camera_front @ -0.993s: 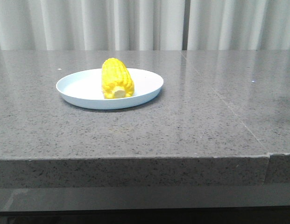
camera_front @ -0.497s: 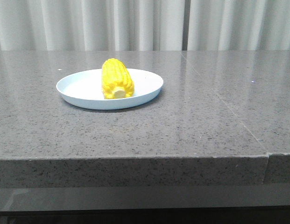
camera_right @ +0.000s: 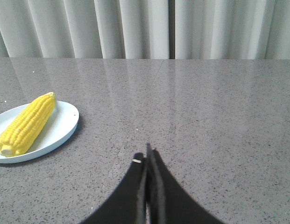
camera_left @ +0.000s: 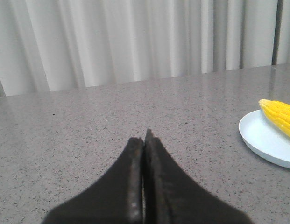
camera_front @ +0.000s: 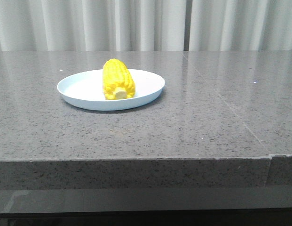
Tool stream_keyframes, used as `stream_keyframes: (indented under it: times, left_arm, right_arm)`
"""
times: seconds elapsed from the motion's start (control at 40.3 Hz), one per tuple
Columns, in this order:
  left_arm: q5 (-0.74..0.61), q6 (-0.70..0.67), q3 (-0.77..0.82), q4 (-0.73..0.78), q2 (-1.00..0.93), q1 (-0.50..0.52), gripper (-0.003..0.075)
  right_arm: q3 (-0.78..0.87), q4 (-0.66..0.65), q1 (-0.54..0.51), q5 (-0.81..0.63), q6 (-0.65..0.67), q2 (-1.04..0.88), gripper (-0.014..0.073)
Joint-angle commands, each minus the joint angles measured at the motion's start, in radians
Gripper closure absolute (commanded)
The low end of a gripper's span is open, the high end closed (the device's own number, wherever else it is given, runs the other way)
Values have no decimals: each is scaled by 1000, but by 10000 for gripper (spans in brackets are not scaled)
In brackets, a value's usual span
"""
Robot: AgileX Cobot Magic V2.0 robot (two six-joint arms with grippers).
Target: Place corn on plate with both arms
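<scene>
The yellow corn (camera_front: 118, 79) lies on the pale blue-white plate (camera_front: 80, 89) at the table's left middle, its pale cut stem end toward the camera. Both show in the right wrist view, corn (camera_right: 28, 122) on plate (camera_right: 60, 127), and at the edge of the left wrist view, corn (camera_left: 280, 115) on plate (camera_left: 261, 137). My left gripper (camera_left: 145, 140) is shut and empty, away from the plate. My right gripper (camera_right: 147, 156) is shut and empty, away from the plate. Neither gripper shows in the front view.
The grey speckled stone table (camera_front: 183, 127) has a seam (camera_front: 221, 103) running from back to front on the right and a front edge (camera_front: 136, 160). White curtains (camera_front: 136, 23) hang behind the table.
</scene>
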Motion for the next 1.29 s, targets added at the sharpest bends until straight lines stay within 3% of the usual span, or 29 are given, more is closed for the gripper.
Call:
stream_keyframes:
  times: [0.0,0.794,1.266]
  left_arm:
    - [-80,0,-26,1,12,0,741]
    - [-85,0,-19,1,12,0,741]
    - [-423,0,342,-82,-49,0,741]
  right_arm:
    - [-25,-15,-5,-80,-9,7,667]
    - [-25,-15,-5,-80,-9,7,667]
    - [-25,-15,-5,-80,-9,7,667]
